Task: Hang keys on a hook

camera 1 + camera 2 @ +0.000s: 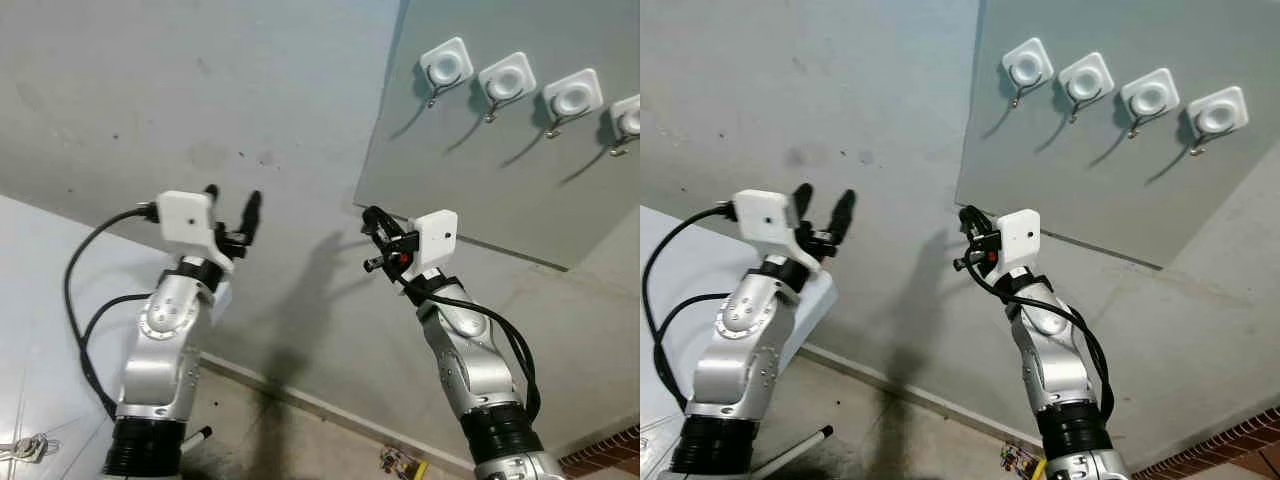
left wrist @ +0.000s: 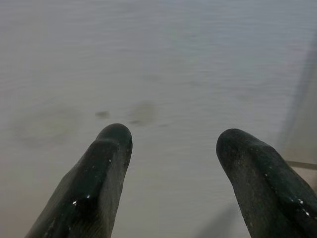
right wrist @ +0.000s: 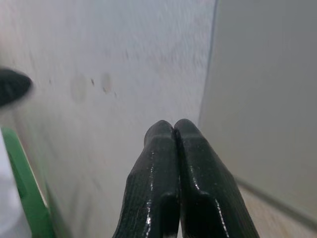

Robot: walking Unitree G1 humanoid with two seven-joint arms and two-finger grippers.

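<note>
Four white hooks [image 1: 1088, 78] on the grey panel [image 1: 520, 190], above and beyond the right gripper [image 3: 173, 130], fingers pressed together, nothing between them. Left gripper [image 1: 232, 205] spread, facing bare wall. Keys on the white surface, lower left; likely light, jangly; pinch the ring.

A plain indoor room, perhaps a hallway or utility corner of a home: a bare grey plastered wall [image 1: 200, 100] with small stains, a grey panel [image 1: 500, 170] above the right hand [image 1: 375, 240] carrying a row of white square wall hooks [image 1: 510, 78], a tiled floor [image 1: 270, 430], and brick-red edging [image 1: 610, 452] low down.
</note>
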